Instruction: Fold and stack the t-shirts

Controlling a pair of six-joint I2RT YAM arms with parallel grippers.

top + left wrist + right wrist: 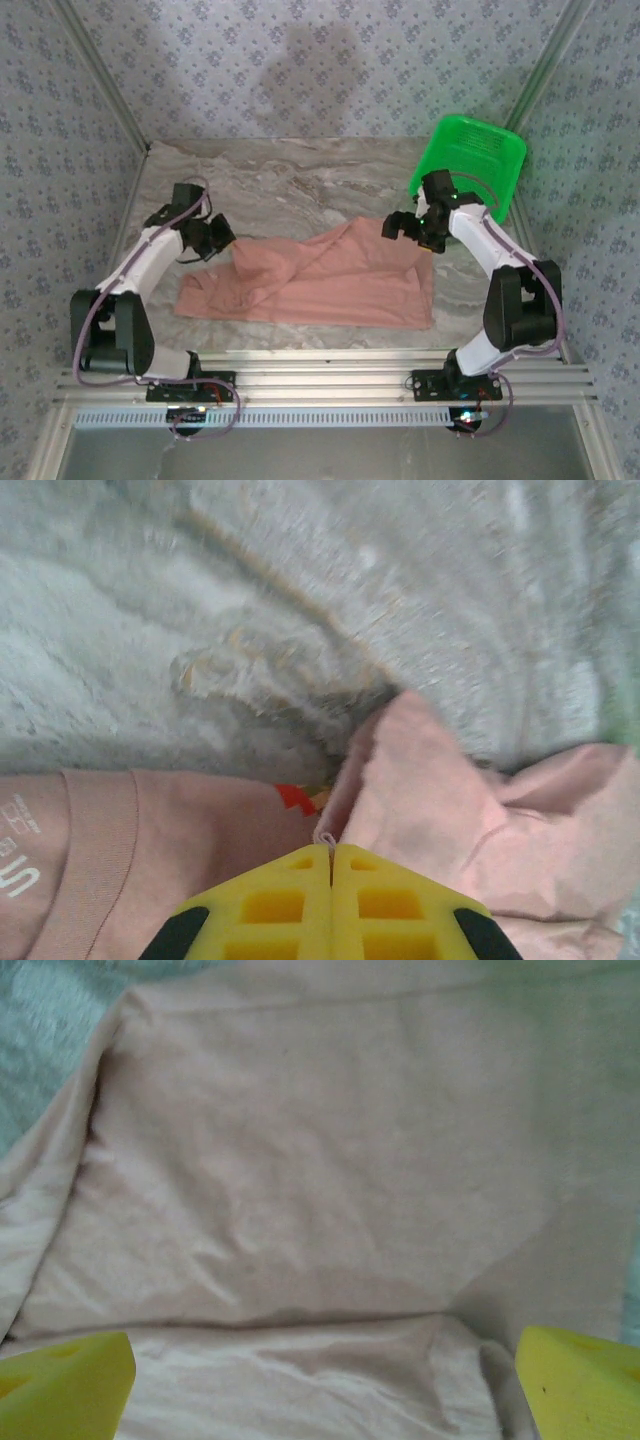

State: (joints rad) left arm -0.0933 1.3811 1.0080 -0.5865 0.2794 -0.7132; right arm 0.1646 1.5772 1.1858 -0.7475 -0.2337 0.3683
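T-shirt (330,280) fold pinched between left fingers (270,910) — right fingers (65,1385) wide, seemingly above it

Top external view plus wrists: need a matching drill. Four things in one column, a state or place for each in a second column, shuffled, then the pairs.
Column 1
1. left tool
2. right tool
3. t-shirt
4. basket

Column 2
A. green, tipped up at the far right of the table
B. open, over pink cloth
C. spread on the table, bunched up at its left end
D. shut on a fold of pink cloth

Pairs: 1-D; 2-B; 3-C; 4-A
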